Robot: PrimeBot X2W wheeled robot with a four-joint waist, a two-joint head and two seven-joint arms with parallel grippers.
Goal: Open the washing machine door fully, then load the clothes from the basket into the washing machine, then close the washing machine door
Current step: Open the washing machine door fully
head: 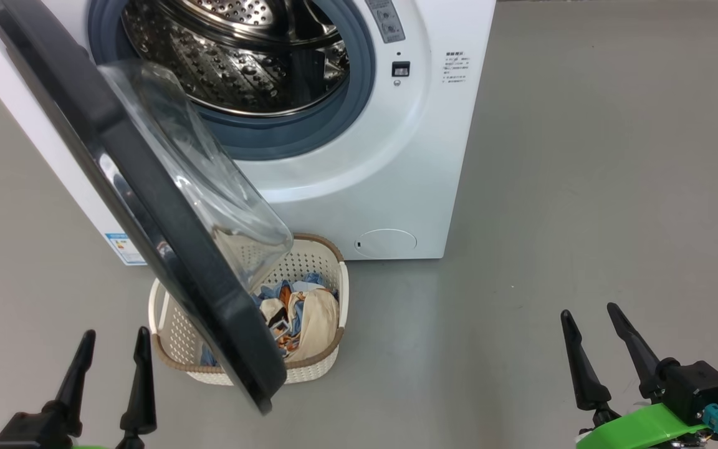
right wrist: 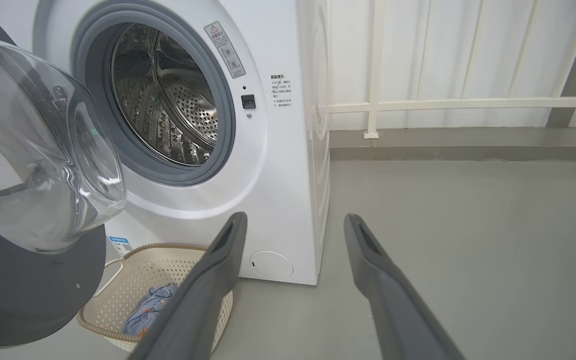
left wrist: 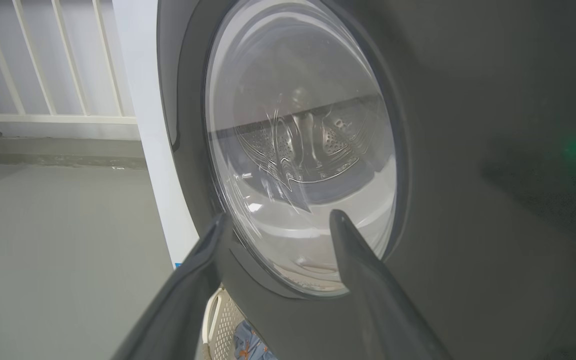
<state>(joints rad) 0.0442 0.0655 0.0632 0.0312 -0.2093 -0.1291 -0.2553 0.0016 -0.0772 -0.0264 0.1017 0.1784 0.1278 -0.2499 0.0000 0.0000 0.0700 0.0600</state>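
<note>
Black door: the washing machine door (head: 166,249) stands part-way open, hinge side at the far left, free edge swung near me and hanging over the basket's left half. I judge it not yet fully open.
Window: the glass bowl window (head: 209,168) bulges rightward above the basket, crowding the path I would need for lifting.
Machine: the washing machine (head: 365,187) sits far centre; its steel drum (head: 240,68) looks empty, so I take loading as not begun.
Basket: the basket (head: 178,340) rests on the floor (head: 521,312) just in front of the machine, below the opening, which makes for a short lift.
Clothes: the clothes (head: 303,315) lie inside the basket, blue print and cream cloth; their left part is hidden behind the door.
Left gripper: the left gripper (head: 115,332) is near left, fingers spread, holding nothing; its wrist view faces the door's outer face, so it would have to pull the door's edge to open it wider.
Right gripper: the right gripper (head: 588,310) is near right, fingers spread and empty, well apart from the machine, clear of the door's swing.
</note>
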